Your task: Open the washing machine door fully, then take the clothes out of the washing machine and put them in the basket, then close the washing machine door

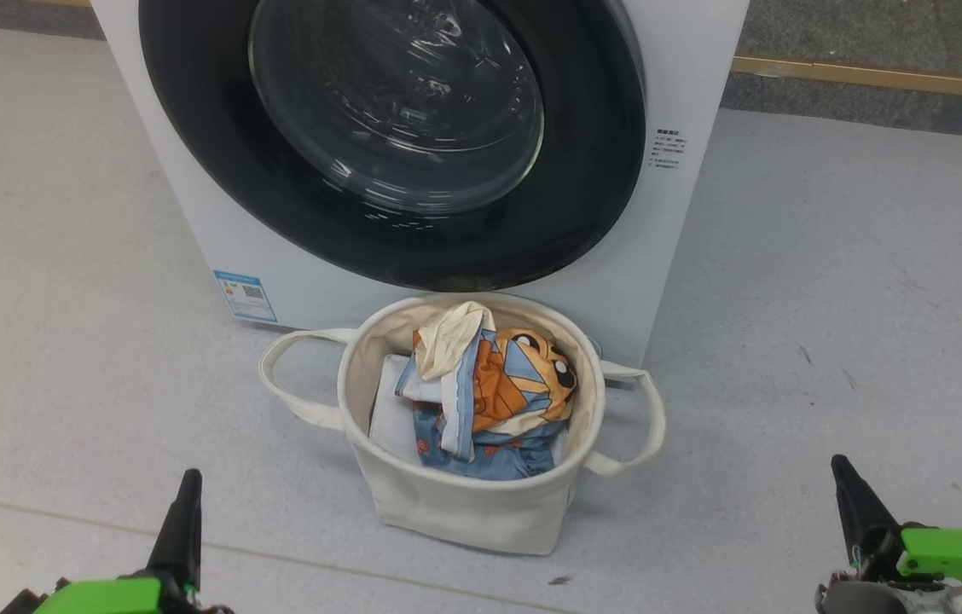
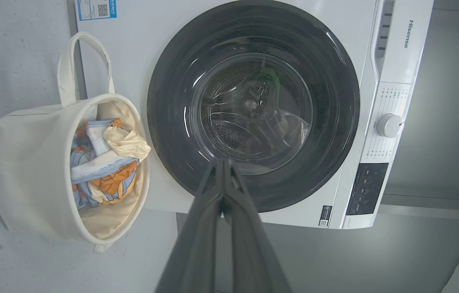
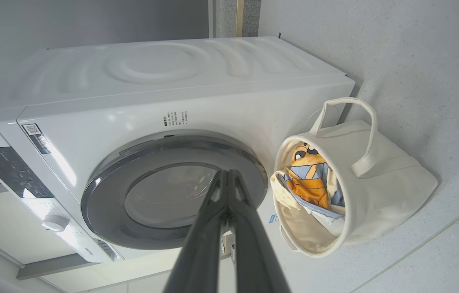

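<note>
Jaws both pinched together, empty; door seemingly closed, top cropped; clothes in basket

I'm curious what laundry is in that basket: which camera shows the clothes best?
The head view: it looks down into the basket, so the clothes lie in plain sight. Both wrist views see them sideways through the basket's mouth, partly cut off by its rim.

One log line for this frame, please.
door: shut | clothes: in basket | left hand: shut, empty | right hand: shut, empty | stage: all steps look done
</note>
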You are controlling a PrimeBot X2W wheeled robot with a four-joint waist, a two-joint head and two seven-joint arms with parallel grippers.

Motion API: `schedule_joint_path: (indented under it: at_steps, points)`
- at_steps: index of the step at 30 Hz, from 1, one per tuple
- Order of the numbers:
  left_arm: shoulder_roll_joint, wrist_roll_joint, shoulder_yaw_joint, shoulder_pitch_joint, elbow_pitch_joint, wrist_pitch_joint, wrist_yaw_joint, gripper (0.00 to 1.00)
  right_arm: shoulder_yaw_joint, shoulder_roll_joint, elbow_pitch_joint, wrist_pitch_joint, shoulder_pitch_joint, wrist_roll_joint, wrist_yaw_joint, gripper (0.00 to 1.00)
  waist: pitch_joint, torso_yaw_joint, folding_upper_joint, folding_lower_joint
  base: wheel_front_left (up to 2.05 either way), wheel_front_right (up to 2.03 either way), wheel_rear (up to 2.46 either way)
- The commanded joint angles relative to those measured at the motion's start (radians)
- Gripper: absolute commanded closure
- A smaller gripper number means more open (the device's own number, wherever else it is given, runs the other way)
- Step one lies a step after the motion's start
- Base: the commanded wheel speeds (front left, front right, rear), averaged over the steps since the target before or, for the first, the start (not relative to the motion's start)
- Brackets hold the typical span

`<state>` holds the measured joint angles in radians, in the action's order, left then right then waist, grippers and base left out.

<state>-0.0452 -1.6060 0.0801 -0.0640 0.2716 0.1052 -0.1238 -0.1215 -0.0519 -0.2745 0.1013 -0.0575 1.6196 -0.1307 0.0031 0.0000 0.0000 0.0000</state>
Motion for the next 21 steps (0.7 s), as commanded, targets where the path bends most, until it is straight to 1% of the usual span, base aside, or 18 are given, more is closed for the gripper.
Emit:
schedule_joint_path:
  at_steps: [1,21]
  points:
    - [-0.005,-0.002,0.034,-0.044,-0.026,0.009,-0.007,1.00,0.017,-0.005,0.030,0.005,-0.050,-0.004,0.000,1.00,0.000,0.000,0.0000,0.0000,0.00,0.00,0.00]
    - [-0.005,-0.002,0.035,-0.044,-0.026,0.009,-0.007,1.00,0.014,-0.003,0.030,0.007,-0.050,-0.006,0.000,1.00,0.000,0.000,0.0000,0.0000,0.00,0.00,0.00]
